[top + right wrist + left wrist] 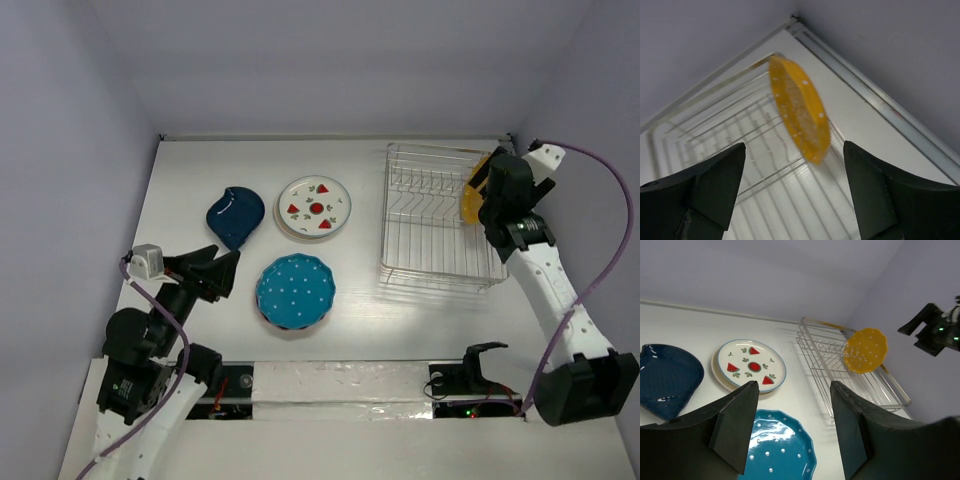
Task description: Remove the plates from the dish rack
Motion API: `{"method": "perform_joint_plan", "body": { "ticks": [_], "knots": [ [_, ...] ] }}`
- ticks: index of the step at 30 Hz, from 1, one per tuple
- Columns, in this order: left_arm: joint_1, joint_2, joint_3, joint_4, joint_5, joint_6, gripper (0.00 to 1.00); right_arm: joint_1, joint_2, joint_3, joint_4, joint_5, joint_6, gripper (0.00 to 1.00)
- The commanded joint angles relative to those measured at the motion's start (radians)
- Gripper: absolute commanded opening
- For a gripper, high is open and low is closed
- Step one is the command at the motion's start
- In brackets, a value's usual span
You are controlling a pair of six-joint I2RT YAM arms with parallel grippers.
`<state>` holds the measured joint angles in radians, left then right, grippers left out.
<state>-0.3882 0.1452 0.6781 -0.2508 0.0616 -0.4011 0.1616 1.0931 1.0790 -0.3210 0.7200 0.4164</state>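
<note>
The wire dish rack [432, 230] stands at the back right and holds one yellow dotted plate [470, 200] on edge at its right end. My right gripper [490, 185] is open just over that plate. In the right wrist view the yellow plate [802, 115] stands ahead of the open right gripper [795, 147], untouched. A dark blue plate [235, 215], a white fruit plate [314, 208] and a teal dotted plate [295, 290] lie flat on the table. My left gripper [215, 270] is open and empty beside the teal plate [777, 450].
A cream rim [715, 371] shows under the fruit plate [751, 364]. The rack [855, 375] sits close to the right wall and back corner. A taped strip [350, 380] runs along the front edge, with a black bracket [470, 362] to the right of it.
</note>
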Motion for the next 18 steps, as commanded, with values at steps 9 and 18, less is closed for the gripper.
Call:
{"method": "perform_joint_plan", "body": {
  "ticks": [9, 18],
  "knots": [
    [-0.067, -0.071, 0.001, 0.039, -0.037, 0.008, 0.56, -0.220, 0.267, 0.090, 0.062, -0.202, -0.094, 0.78],
    [-0.086, -0.082, 0.005, 0.033, -0.051, 0.008, 0.56, -0.249, 0.438, 0.188, 0.144, -0.246, -0.218, 0.67]
  ]
}}
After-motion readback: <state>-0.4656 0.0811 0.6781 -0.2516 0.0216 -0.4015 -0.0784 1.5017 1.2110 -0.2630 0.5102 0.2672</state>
